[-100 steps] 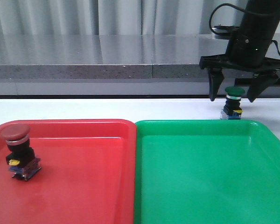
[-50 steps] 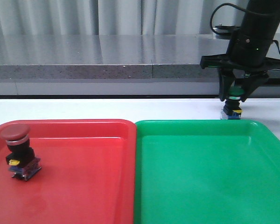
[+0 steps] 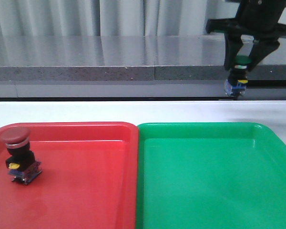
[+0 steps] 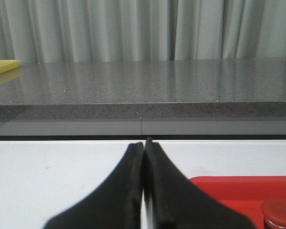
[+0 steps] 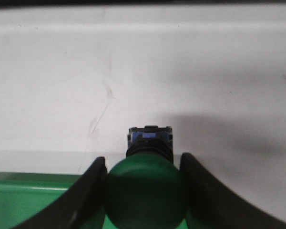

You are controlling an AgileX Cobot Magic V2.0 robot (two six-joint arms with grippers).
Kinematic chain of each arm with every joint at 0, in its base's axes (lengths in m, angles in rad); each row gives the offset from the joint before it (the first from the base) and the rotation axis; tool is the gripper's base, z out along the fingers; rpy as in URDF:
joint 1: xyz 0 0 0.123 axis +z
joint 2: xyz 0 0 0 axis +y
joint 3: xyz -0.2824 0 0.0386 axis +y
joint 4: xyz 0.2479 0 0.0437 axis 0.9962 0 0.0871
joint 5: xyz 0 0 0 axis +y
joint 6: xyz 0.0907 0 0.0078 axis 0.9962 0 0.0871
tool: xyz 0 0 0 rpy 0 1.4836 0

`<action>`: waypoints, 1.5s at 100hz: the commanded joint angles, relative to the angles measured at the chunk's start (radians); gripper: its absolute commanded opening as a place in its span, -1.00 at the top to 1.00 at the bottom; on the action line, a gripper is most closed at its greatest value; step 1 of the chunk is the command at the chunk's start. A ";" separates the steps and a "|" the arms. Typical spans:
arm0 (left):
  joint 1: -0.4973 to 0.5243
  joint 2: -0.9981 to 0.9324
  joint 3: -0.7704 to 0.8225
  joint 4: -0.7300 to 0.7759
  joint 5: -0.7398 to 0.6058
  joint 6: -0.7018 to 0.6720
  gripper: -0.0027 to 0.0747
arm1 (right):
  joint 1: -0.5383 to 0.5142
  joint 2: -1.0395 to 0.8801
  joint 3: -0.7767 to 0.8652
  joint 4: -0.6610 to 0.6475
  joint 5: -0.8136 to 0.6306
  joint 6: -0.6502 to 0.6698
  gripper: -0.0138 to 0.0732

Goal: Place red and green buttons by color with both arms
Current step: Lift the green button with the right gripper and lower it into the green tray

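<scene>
The green button (image 3: 239, 75) hangs in the air above the table behind the green tray (image 3: 214, 181), held by its cap in my right gripper (image 3: 242, 63). In the right wrist view the green button's cap (image 5: 145, 193) fills the space between the two fingers, with its black body and bluish base pointing away over the white table. The red button (image 3: 20, 155) stands upright at the left end of the red tray (image 3: 86, 186). My left gripper (image 4: 144, 145) is shut on nothing, above the white table; the red button's cap (image 4: 279, 213) shows at a corner of that view.
The two trays lie side by side at the front of the white table (image 3: 109, 110). A grey stone ledge (image 3: 109, 71) and curtains run along the back. A yellow object (image 4: 2, 64) lies on the ledge in the left wrist view.
My right gripper closed on the green button's cap and lifted it straight up off the table. The red button has not moved.
</scene>
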 commanded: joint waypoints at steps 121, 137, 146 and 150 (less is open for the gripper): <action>-0.001 -0.033 0.013 -0.010 -0.080 0.000 0.98 | 0.386 -0.375 0.688 -0.075 -0.280 0.351 0.01; -0.001 -0.033 0.013 -0.010 -0.080 0.000 0.98 | 0.386 -0.364 0.689 -0.076 -0.281 0.351 0.01; -0.001 -0.033 0.013 -0.010 -0.080 0.000 0.98 | 0.386 -0.364 0.689 -0.076 -0.282 0.351 0.01; -0.001 -0.033 0.013 -0.010 -0.080 0.000 0.98 | 0.386 -0.363 0.689 -0.076 -0.282 0.351 0.01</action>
